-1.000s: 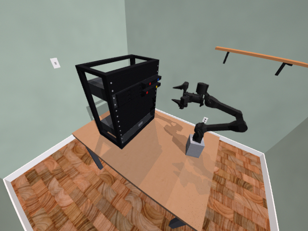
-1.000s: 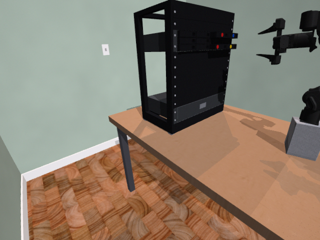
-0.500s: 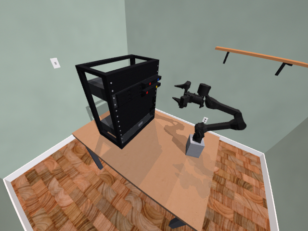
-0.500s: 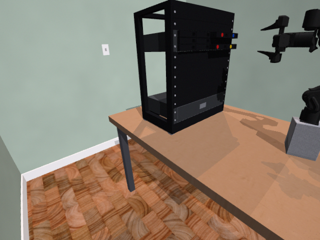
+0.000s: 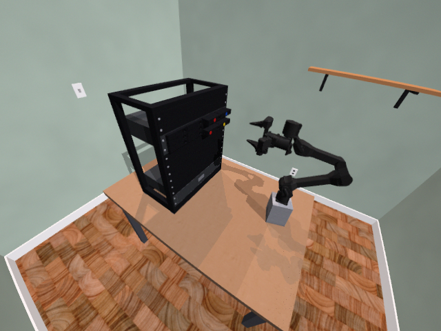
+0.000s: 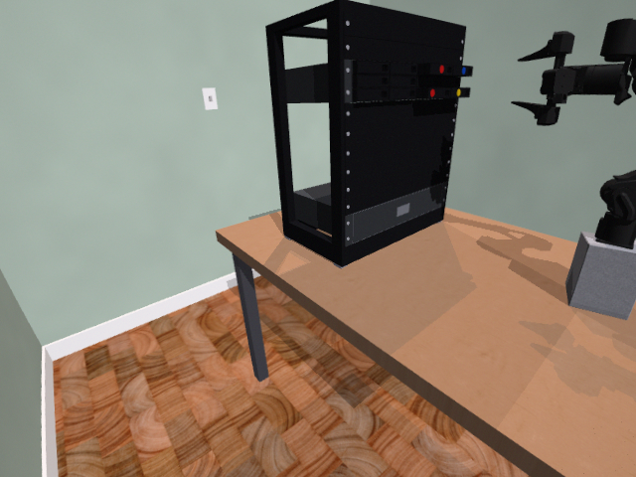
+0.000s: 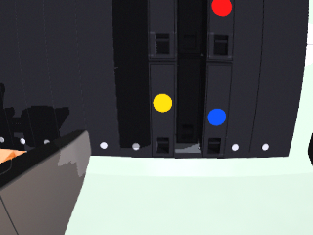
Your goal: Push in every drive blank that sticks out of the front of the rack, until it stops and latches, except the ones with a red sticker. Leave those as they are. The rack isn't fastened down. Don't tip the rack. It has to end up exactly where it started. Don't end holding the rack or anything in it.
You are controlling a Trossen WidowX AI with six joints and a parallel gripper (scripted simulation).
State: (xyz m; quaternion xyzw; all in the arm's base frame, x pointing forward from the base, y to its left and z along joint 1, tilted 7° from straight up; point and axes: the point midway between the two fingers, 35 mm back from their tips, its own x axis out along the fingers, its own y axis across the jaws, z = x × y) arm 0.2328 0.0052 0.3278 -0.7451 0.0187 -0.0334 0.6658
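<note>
The black rack (image 5: 178, 142) stands upright on the table's far left part; it also shows in the exterior view (image 6: 390, 128). Near its top right front, two rows of drive blanks stick out. The top row has a red sticker (image 5: 214, 120) and a blue sticker (image 5: 226, 113). The lower row has a red sticker (image 5: 210, 132) and a yellow sticker (image 5: 224, 124). The wrist view faces the yellow sticker (image 7: 162, 102) and the blue sticker (image 7: 217, 117). My gripper (image 5: 251, 132) is open and empty. It hovers level with the blanks, in front of the rack and apart from it.
My grey base block (image 5: 278, 209) stands on the table's right side, with the arm bent out to the right. A wooden wall shelf (image 5: 373, 80) hangs behind the arm. A grey panel (image 6: 396, 213) fills the rack's bottom slot. The rack stands near the table's left edge.
</note>
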